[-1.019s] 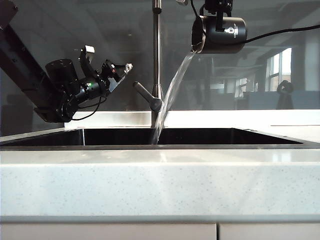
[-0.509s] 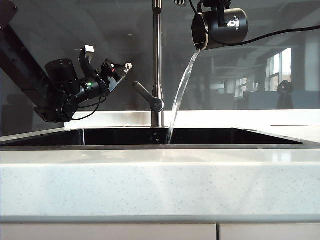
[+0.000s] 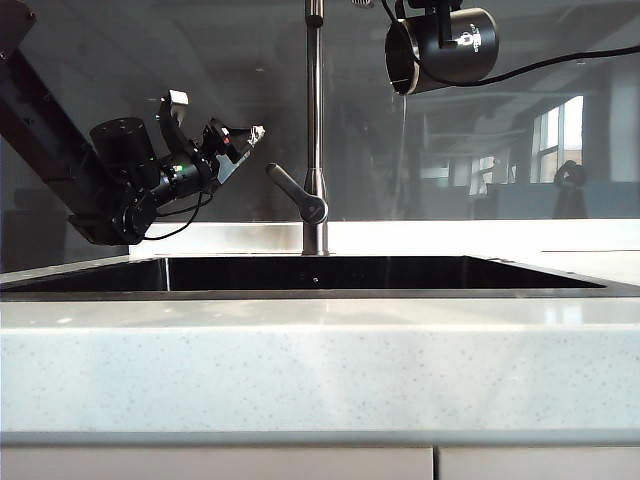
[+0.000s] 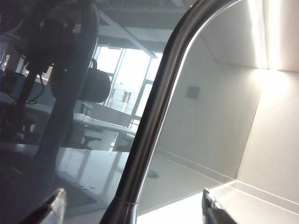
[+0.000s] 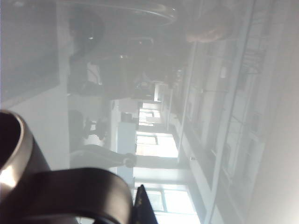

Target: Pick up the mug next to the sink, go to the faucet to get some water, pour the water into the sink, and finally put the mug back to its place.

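The black mug [image 3: 445, 50] hangs high to the right of the faucet [image 3: 315, 120], lying on its side with its mouth toward the pipe. A thin trickle falls from its rim toward the sink [image 3: 380, 272]. My right gripper [image 3: 432, 12] holds it from above, mostly cut off by the picture's edge. In the right wrist view the gripper [image 5: 126, 210] is shut on the mug's [image 5: 14, 149] handle. My left gripper [image 3: 215, 118] hovers open to the left of the faucet, apart from it. In the left wrist view the faucet [image 4: 154, 116] shows between that gripper's [image 4: 133, 207] fingertips [image 4: 56, 205].
The faucet's lever [image 3: 295, 192] angles up to the left, low on the pipe. A pale speckled countertop [image 3: 320, 360] runs across the front of the sink. A dark glass wall [image 3: 520, 130] stands behind. A black cable [image 3: 570, 65] trails right from the mug's arm.
The mug has tipped a little further and risen slightly. The heavy stream of water has thinned to a trickle. The left arm has not moved.
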